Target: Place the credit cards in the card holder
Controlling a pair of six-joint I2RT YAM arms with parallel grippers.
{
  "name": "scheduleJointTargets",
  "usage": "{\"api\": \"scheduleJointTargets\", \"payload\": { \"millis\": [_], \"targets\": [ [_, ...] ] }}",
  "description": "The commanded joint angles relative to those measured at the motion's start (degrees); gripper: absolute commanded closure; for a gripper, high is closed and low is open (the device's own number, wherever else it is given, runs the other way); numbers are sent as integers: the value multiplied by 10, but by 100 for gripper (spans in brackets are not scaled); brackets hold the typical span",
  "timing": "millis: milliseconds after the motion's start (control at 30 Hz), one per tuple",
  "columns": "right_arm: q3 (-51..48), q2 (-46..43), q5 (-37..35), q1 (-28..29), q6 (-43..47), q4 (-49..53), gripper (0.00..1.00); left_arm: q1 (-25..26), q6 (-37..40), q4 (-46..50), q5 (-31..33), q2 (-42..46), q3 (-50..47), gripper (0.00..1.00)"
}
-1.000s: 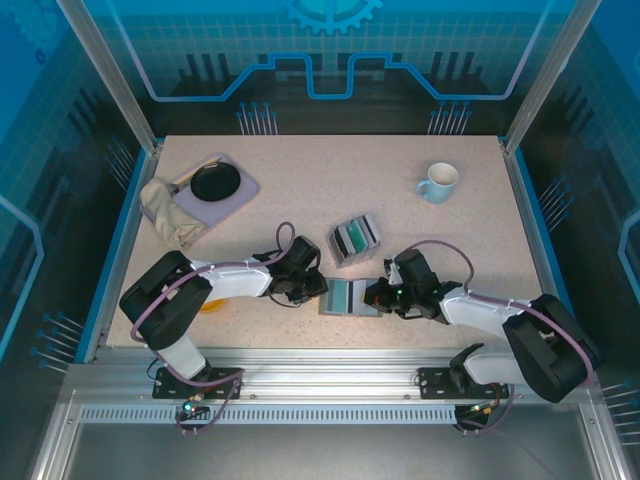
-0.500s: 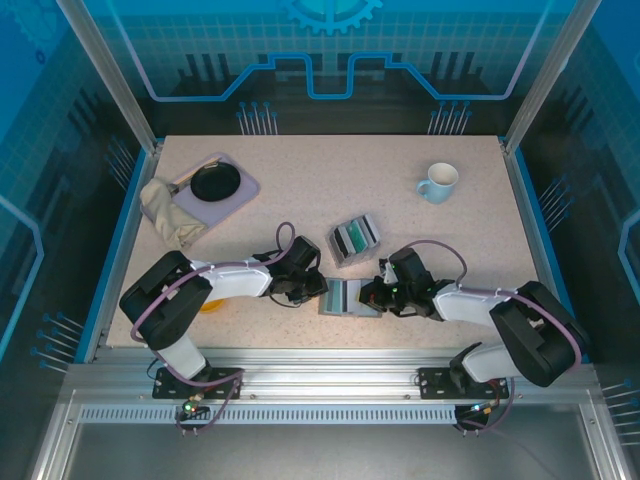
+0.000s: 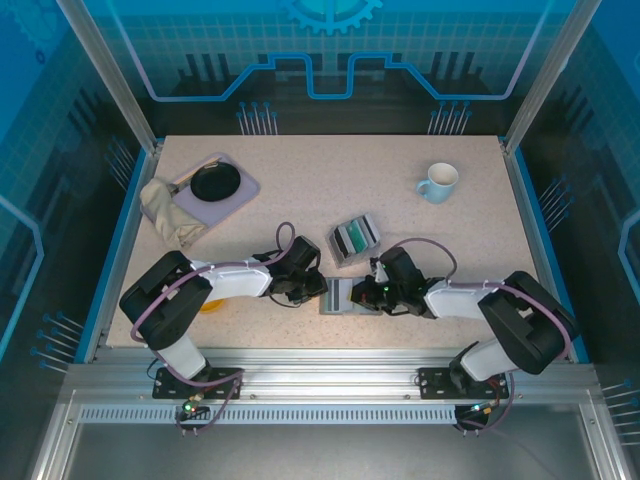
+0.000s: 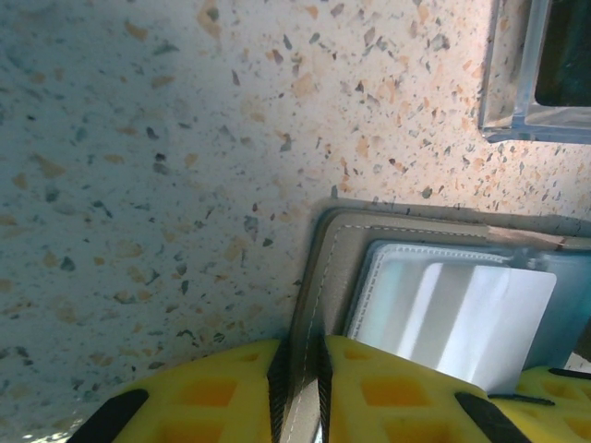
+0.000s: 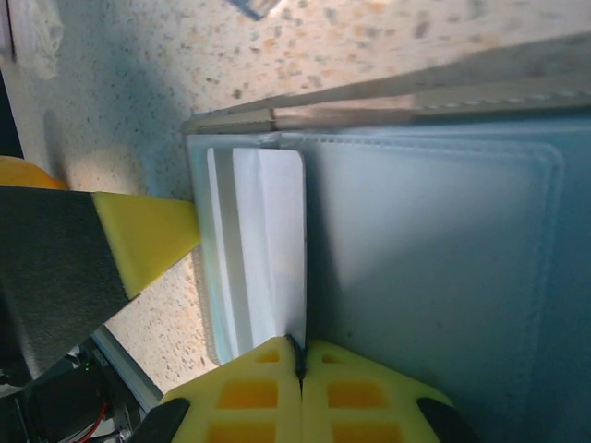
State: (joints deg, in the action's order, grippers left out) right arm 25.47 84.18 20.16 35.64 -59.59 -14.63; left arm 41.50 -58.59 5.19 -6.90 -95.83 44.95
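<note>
Lying flat on the speckled, stone-look table (image 3: 300,170), the card holder (image 3: 335,298) is a grey stitched folding case with a smooth pale-blue pocketed inside. The left pincer (image 4: 300,355), with yellow waffle-moulded fingers, is clamped on its stitched edge. The right pincer (image 5: 297,349) is pinched together on a thin, glossy pale credit card (image 5: 268,249) lying just ahead of its tips, over the holder's pocket. Beyond both pincers, a clear slotted box (image 3: 372,228) holds teal cards (image 3: 350,240).
</note>
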Motion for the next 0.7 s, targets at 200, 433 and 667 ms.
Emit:
{"api": "scheduleJointTargets", "payload": {
  "millis": [200,433,667],
  "targets": [
    [39,46,10,29,-2,0,89,24,-8,-33,-33,-33,-10,80],
    [48,37,9,30,9,28,87,24,-8,-30,-28,-24,-11,79],
    [52,-7,-17,18,43,110,78,24,-7,-25,-22,-21,-13,79]
  ]
}}
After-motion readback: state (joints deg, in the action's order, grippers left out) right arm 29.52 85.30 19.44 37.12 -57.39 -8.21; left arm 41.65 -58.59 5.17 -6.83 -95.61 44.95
